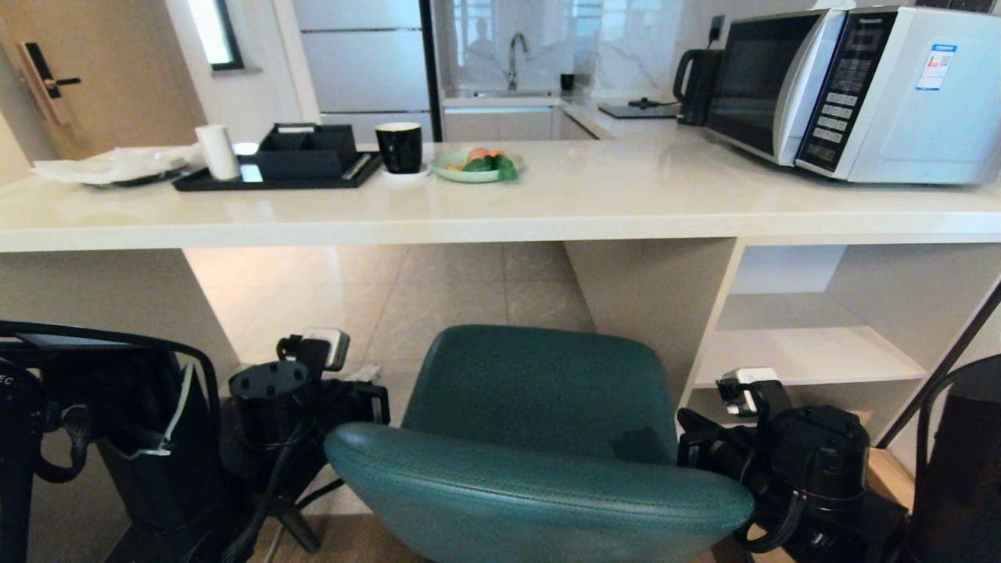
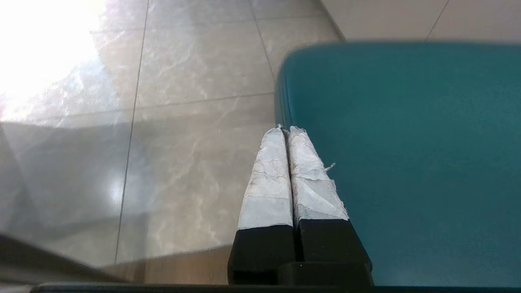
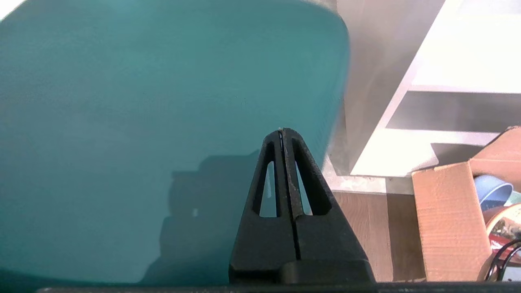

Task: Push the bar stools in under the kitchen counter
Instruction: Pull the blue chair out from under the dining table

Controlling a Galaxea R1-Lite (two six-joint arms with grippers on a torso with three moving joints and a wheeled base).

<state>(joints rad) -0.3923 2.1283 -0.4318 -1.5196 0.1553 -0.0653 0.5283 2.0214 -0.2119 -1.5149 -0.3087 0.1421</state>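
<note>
Head view shows us squared up behind the teal stool, which stands in the open bay of the kitchen counter. Its seat front reaches toward the counter's edge, while its low backrest curves across just in front of us. We judge the step in hand to be the push on this stool: it looks only partly in, with the backrest on our side of the slab. Only this one stool is visible.

Our left gripper sits at the stool's left flank, its two taped fingers pressed tightly together, holding nothing; the tips lie right at the seat's edge, and we cannot tell whether they touch it. Our right gripper is likewise clamped shut and empty, poised over the seat's right side near the white shelves. From the head camera both wrists flank the backrest, low beside it.

The next move, as we judge it, calls for an even forward drive with both arms bracing the stool, so it slides straight between the left panel and the shelf unit rather than swinging into either. A cardboard box with cups sits on the floor to our right, close enough to mind.
</note>
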